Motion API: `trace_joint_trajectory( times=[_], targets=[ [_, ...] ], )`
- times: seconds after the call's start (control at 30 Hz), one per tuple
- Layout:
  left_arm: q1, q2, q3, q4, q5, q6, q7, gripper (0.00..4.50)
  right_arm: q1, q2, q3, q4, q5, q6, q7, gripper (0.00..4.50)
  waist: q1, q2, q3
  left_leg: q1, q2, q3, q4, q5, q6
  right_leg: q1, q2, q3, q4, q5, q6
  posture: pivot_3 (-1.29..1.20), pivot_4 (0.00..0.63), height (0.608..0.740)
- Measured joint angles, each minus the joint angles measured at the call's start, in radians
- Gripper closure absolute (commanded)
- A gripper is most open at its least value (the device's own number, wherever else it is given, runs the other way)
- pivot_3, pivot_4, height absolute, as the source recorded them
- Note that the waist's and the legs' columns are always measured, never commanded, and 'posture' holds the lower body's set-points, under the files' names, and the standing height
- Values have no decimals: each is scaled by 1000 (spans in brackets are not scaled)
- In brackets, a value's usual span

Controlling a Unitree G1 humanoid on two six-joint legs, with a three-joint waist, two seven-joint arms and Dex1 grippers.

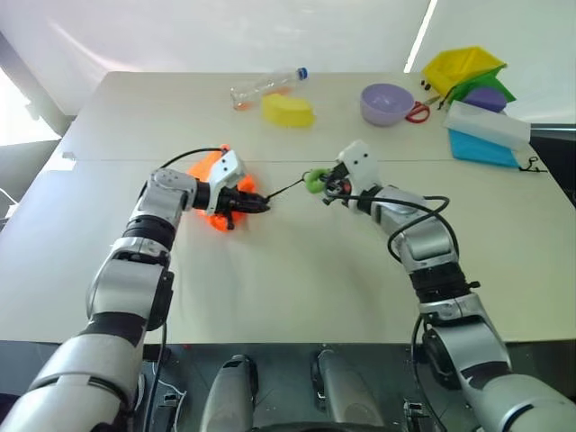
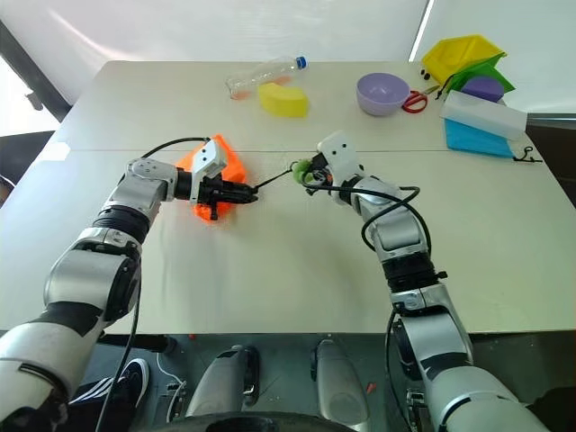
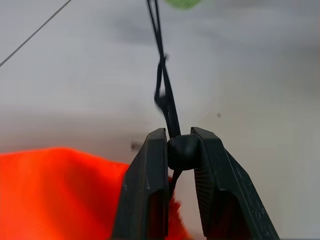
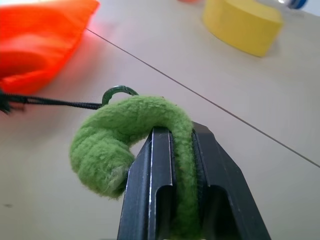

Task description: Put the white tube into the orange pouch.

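Pouch [image 1: 209, 171] first: one orange pouch lies on my side of the table's [image 1: 297, 288] seam, left of centre, and my left gripper [image 3: 181, 150] is clamped on the black bead of its cord [image 1: 286, 189] right at the mouth. I see no tube, so I cannot tell where it is. The doubled cord runs taut rightward to one green ring [image 4: 130, 135], on which my right gripper [image 4: 182, 145] is pinched tight. Between my arms and the near edge I have a wide bare stretch of table. Farther back stand one yellow sponge [image 1: 288, 110], one clear bottle [image 1: 266, 86] lying on its side, one purple bowl [image 1: 387, 103] and one pair of red scissors [image 1: 418, 112]. At the far right corner sit a long white thing [image 1: 487, 124] on a flat blue pouch and a yellow bin [image 1: 463, 65], crowding that edge.
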Motion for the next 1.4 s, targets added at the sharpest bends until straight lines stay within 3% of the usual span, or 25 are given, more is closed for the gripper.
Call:
trace_joint_trajectory(
  times=[0.77,1.13,1.23,1.4],
  targets=[
    [226,233,-99,-328,2,-104,-86,4153,41,-22,4,-10,3,-13,17,4500,-1,0,0,1,1,0,1,0,0,0,0,0,3,0,0,0,150,740],
    [238,262,-96,-350,-57,-59,-92,4153,41,-27,12,-12,8,-19,23,4500,1,0,0,1,1,0,3,0,0,0,0,0,6,0,0,0,150,740],
    [241,236,-89,-361,-92,19,-106,2914,47,-40,9,-15,11,-18,27,4500,1,0,0,1,0,0,3,0,0,0,0,0,6,0,0,0,150,740],
    [279,175,-55,-409,-168,123,-103,406,109,-65,-6,-69,44,25,89,2174,5,0,0,1,0,0,4,0,0,0,0,0,7,0,0,0,150,740]
  ],
)
